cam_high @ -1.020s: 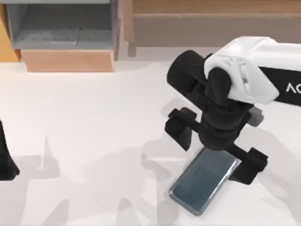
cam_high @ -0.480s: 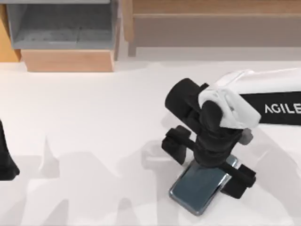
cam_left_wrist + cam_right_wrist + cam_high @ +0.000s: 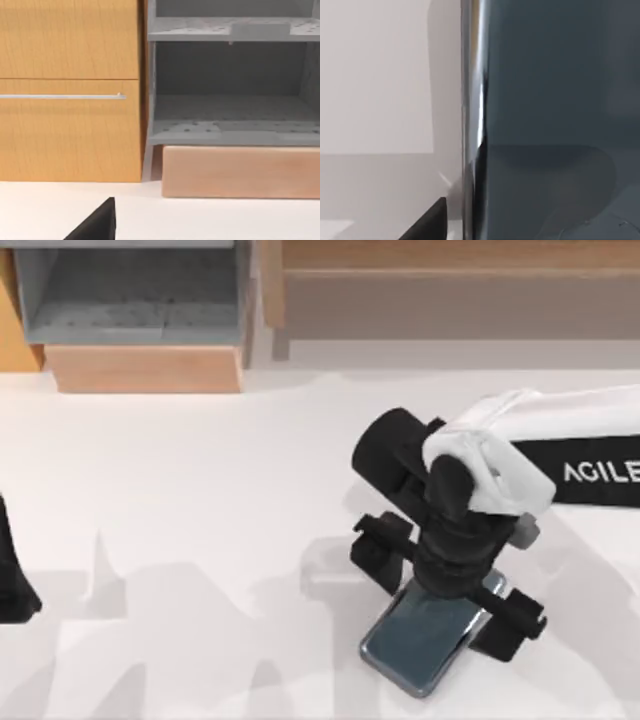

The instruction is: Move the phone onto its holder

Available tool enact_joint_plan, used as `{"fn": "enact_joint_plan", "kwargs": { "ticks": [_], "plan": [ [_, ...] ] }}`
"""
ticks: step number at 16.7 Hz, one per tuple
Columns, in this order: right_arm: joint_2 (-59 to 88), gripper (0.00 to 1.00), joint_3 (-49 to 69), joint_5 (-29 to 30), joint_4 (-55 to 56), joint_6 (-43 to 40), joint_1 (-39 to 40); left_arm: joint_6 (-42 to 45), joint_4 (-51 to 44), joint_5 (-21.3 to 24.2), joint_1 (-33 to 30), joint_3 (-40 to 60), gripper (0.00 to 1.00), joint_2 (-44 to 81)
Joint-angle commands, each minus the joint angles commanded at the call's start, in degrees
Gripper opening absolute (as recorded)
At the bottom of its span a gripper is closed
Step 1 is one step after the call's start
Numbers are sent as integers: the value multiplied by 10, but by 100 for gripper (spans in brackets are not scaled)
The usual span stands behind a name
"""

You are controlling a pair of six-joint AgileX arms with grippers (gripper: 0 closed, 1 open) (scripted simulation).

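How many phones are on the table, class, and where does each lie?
1. The phone lies flat on the white table, toward the top view's lower right, directly under the right gripper, whose fingers straddle it.

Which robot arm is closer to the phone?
The right one. Its tool is directly over the phone, a finger on each side of it. The left arm sits parked far off at the table's left edge.

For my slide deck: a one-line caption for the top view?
Right gripper lowered over the phone lying flat on the white table.
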Motion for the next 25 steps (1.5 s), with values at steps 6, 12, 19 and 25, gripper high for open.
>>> {"fn": "enact_joint_plan", "kwargs": {
  "ticks": [6,12,19,25],
  "plan": [
    [0,25,0,0,0,0,0,0,0,0,0,0,100,0],
    [0,0,0,0,0,0,0,0,0,0,0,0,100,0],
    [-28,0,9,1,-31,-8,1,0,0,0,0,0,100,0],
    [-47,0,29,1,-72,-9,0,0,0,0,0,0,100,0]
  ]
}}
